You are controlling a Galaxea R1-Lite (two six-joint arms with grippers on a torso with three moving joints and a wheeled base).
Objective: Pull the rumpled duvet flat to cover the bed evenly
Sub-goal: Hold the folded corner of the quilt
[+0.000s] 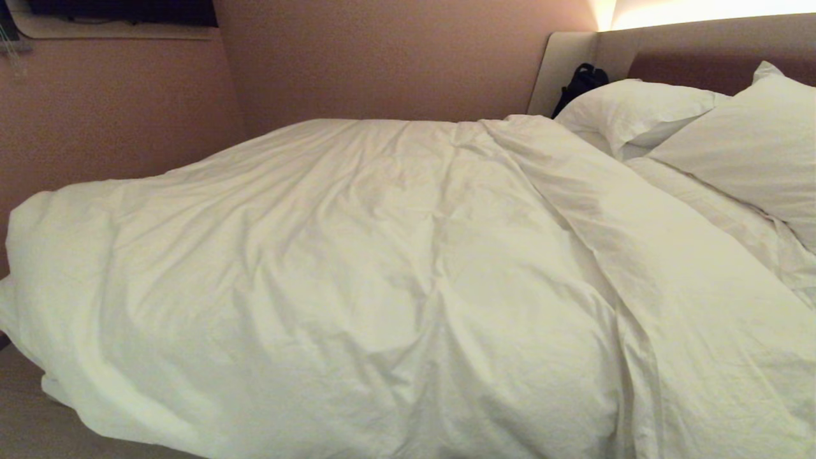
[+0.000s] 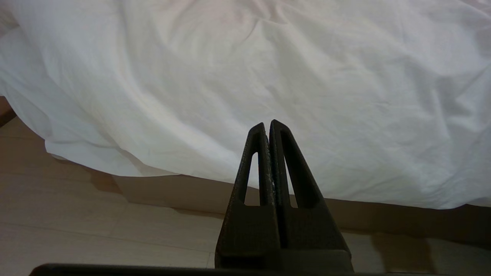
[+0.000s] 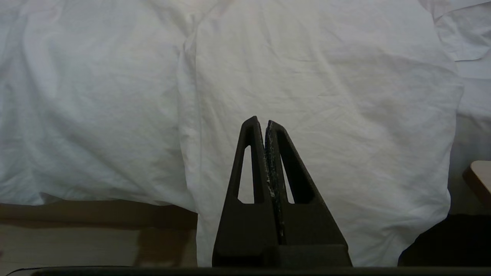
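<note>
The wrinkled white duvet (image 1: pixel 357 268) lies spread over most of the bed, whose brown headboard (image 1: pixel 695 64) shows at the far right. Its near edge hangs down over the bed's side (image 2: pixel 184 191). A long fold (image 1: pixel 593 210) runs diagonally across it toward the pillows. Neither arm shows in the head view. My left gripper (image 2: pixel 267 124) hangs shut and empty in front of the duvet's hanging edge (image 2: pixel 153 168). My right gripper (image 3: pixel 261 122) is shut too, holding nothing, in front of a folded-over duvet panel (image 3: pixel 326 115) that drops low over the side.
Two white pillows (image 1: pixel 637 108) (image 1: pixel 752 146) lean on the headboard, with a black bag (image 1: pixel 580 83) beside them. A pinkish wall (image 1: pixel 382 57) borders the bed's far side. Light wooden floor (image 2: pixel 96 234) runs along the near side. A pale furniture corner (image 3: pixel 479 176) sits by the right gripper.
</note>
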